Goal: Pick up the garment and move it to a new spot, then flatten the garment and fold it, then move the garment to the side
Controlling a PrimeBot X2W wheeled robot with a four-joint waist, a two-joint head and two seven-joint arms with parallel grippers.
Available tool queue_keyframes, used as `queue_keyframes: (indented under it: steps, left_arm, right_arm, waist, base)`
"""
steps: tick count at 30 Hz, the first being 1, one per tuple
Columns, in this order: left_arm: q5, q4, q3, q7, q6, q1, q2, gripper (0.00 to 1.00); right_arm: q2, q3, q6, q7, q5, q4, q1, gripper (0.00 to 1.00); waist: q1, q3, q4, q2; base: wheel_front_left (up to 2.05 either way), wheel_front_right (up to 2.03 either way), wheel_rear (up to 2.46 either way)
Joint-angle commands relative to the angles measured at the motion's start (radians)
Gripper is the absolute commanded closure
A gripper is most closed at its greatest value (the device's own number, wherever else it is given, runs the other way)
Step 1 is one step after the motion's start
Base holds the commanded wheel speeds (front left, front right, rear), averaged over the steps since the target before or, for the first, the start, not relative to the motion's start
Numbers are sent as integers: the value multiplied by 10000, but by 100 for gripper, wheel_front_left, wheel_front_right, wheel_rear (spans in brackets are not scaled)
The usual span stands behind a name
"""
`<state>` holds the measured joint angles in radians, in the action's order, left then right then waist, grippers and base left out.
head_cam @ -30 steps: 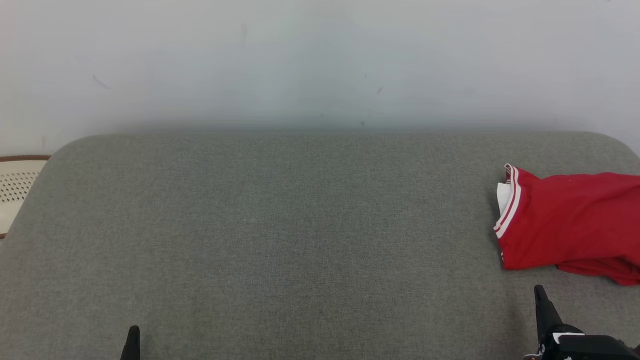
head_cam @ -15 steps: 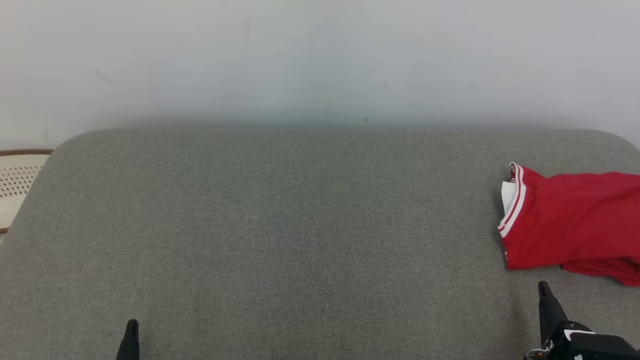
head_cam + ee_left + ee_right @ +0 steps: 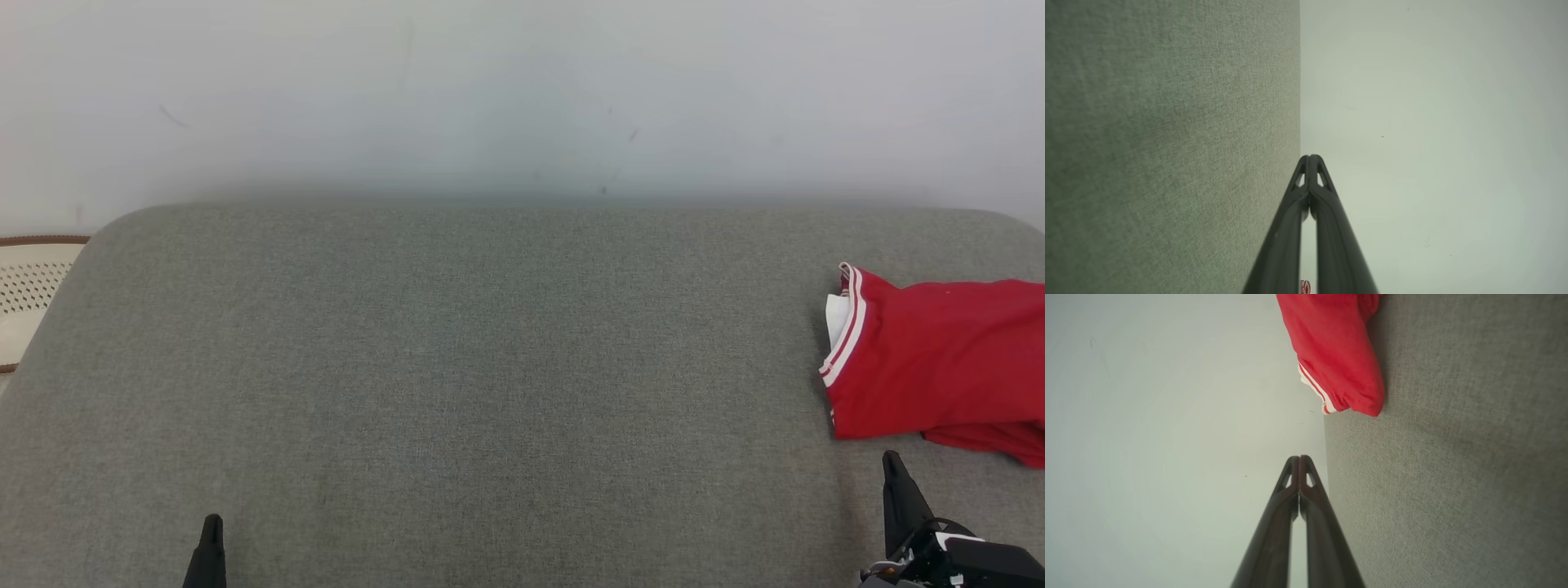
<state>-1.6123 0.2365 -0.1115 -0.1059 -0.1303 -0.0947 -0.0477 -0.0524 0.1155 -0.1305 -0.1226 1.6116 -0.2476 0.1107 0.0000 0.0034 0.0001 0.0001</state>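
Note:
The garment (image 3: 939, 376), red with red-and-white striped trim and a bit of white showing, lies folded at the far right of the grey cushioned surface (image 3: 457, 384); its right part runs out of the head view. The right wrist view shows the garment (image 3: 1335, 355) ahead of the fingers. My right gripper (image 3: 891, 461) (image 3: 1299, 458) is shut and empty, just in front of the garment's near edge, apart from it. My left gripper (image 3: 212, 523) (image 3: 1310, 157) is shut and empty at the lower left, far from the garment.
A pale wall (image 3: 522, 98) rises behind the cushioned surface. A cream perforated object with a brown rim (image 3: 28, 286) sits beyond the surface's left edge. Bare grey fabric stretches across the middle and left.
The whole head picture has shifted slightly, so the camera moved. Both grippers stay shut and the garment lies as before.

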Motion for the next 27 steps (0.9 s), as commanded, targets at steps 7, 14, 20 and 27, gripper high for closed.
queue_keyframes:
  steps: [7,14,20,27]
  left_arm:
    - [-36,-15,-16,-46,-26,-45,-45,100]
    - [-36,-16,-16,-46,-26,-45,-45,100]
    - [-36,-16,-16,-46,-26,-44,-43,100]
    - [-36,-17,-16,-45,-26,-44,-43,100]
  right_arm:
    - [30,18,-4,-4,20,20,5,100]
    - [30,20,-4,-6,18,19,6,100]
    - [31,21,-4,-6,16,19,6,100]
    - [33,20,-4,-10,14,19,6,100]
  waist:
    - [0,-1,0,-1]
    - [0,-1,0,-1]
    - [0,-1,0,-1]
    - [0,-1,0,-1]
  base:
    - [0,0,0]
    - [0,0,0]
    - [0,0,0]
    - [0,0,0]
